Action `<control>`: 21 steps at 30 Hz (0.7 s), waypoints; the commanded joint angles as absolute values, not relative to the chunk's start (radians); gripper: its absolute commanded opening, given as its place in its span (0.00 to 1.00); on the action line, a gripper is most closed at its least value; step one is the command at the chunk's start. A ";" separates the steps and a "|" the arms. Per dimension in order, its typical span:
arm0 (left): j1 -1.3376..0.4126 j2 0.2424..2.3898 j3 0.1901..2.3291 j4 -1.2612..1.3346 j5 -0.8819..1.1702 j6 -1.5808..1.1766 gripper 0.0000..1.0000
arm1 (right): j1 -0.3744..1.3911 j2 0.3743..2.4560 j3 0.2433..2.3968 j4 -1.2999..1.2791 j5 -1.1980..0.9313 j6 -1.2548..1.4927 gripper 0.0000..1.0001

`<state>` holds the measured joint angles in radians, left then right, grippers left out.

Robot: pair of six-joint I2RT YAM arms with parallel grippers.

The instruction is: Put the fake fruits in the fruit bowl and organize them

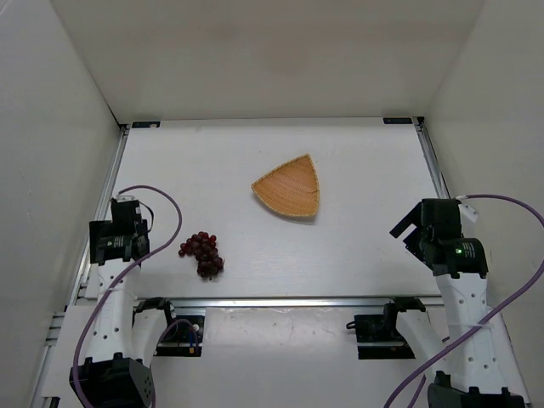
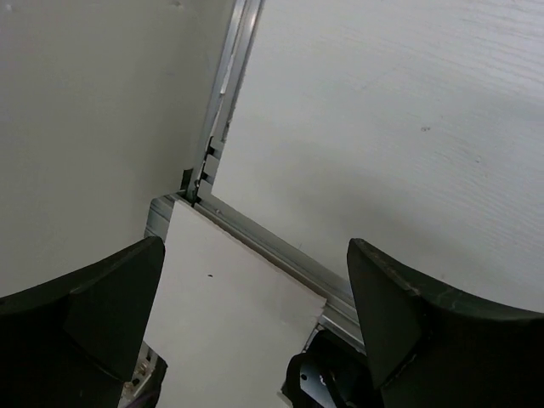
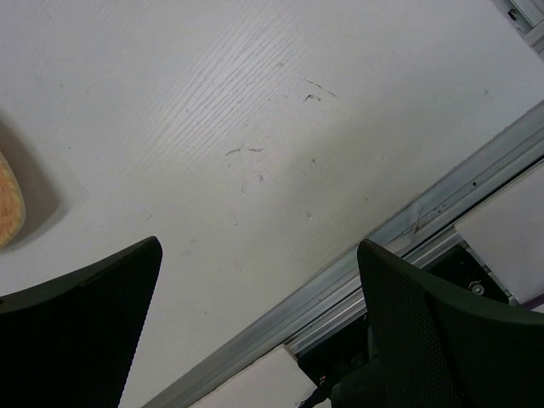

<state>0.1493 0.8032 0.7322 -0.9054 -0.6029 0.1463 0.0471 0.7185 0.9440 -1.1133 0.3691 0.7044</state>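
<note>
The dark red-purple grapes (image 1: 201, 254) lie on the white table near its front left. The wicker fruit bowl (image 1: 289, 189), a rounded triangle, sits empty at the table's middle. An orange sliver of the bowl shows at the left edge of the right wrist view (image 3: 7, 200). My left gripper (image 1: 127, 223) is open and empty by the table's left edge, left of the grapes. In the left wrist view it (image 2: 255, 314) hangs over the table's front left corner. My right gripper (image 1: 416, 223) is open and empty at the right side; in the right wrist view it (image 3: 259, 319) hangs over the front rail.
White walls enclose the table on the left, right and back. A metal rail (image 1: 289, 301) runs along the front edge, with black arm mounts (image 1: 378, 327) below it. Purple cables (image 1: 161, 204) loop from both arms.
</note>
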 commanded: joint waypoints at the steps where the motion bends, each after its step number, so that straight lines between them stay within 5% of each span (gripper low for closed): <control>1: 0.153 0.796 0.739 -0.942 -0.499 0.198 1.00 | 0.048 0.732 0.948 -1.121 0.390 0.678 1.00; 6: 0.003 0.863 1.039 -1.119 -0.100 0.485 1.00 | 0.061 0.744 0.959 -1.023 0.237 0.534 1.00; 12: -0.320 0.985 1.065 -1.037 -0.246 0.910 1.00 | 0.097 0.758 0.939 -0.908 0.179 0.486 1.00; 21: -0.707 1.029 0.846 -0.925 -0.176 1.241 1.00 | 0.175 0.802 0.930 -0.887 0.216 0.531 1.00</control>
<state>-0.6662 1.0431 0.9054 -0.9508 -0.2031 1.0626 0.1593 0.8215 0.9363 -0.9295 0.2073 0.5182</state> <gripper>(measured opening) 0.991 0.996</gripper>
